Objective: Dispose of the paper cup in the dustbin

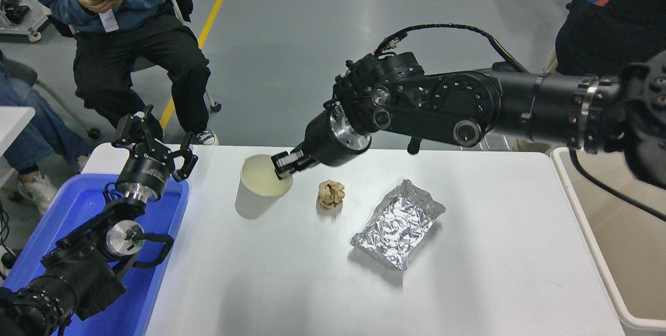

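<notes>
Cup pinched by its rim, lifted above the tabletop.

My right pincer (283,164) is clamped on the right rim of the cup (258,188), which hangs left of centre, well apart from the bin (619,232) at right. Its long axis tilts, mouth up and toward me. I judge a rim-only hold may buckle or slip during the swing. Left pincer (154,141), parked over the tray (156,273), stands apart.
</notes>
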